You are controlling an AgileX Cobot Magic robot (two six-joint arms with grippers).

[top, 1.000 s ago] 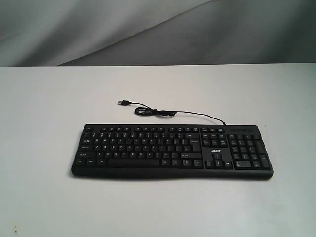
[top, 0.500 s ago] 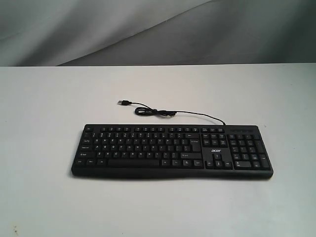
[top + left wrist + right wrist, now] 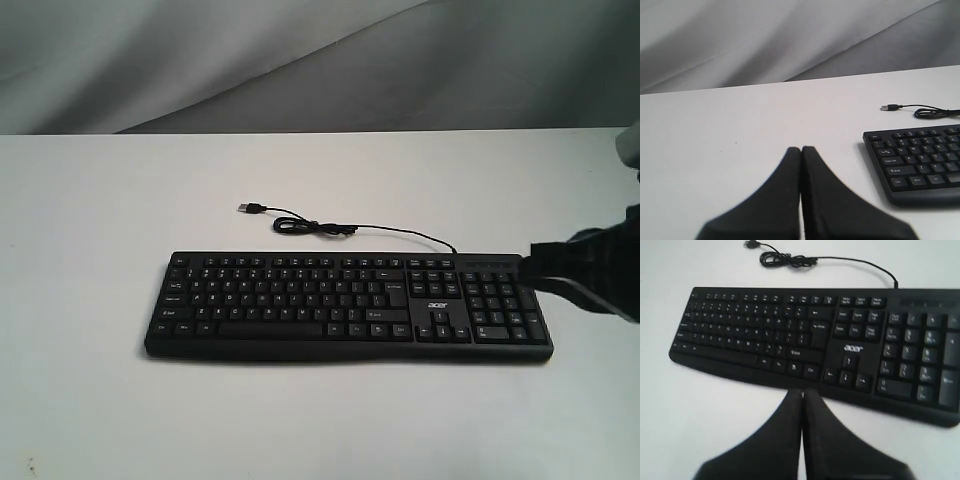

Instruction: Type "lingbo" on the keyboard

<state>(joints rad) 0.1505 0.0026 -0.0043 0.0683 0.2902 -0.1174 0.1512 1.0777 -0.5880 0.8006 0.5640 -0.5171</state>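
The black keyboard (image 3: 348, 305) with white legends and an "acer" logo lies flat on the white table, its number pad to the right. My right gripper (image 3: 532, 266) comes in from the right edge, shut and empty, its tip over the number pad's far corner. In the right wrist view the keyboard (image 3: 790, 335) spreads ahead of that shut gripper (image 3: 802, 391). My left gripper (image 3: 801, 149) is shut and empty over bare table, off the keyboard's (image 3: 920, 160) left end; the exterior view does not show it.
The thin black USB cable (image 3: 313, 227) coils behind the keyboard, its plug (image 3: 248, 208) lying loose on the table. A grey cloth backdrop (image 3: 300, 60) hangs behind the white table (image 3: 90, 240).
My right gripper has come into the exterior view from the right, now over the number pad's far corner. The keyboard and cable have not moved.
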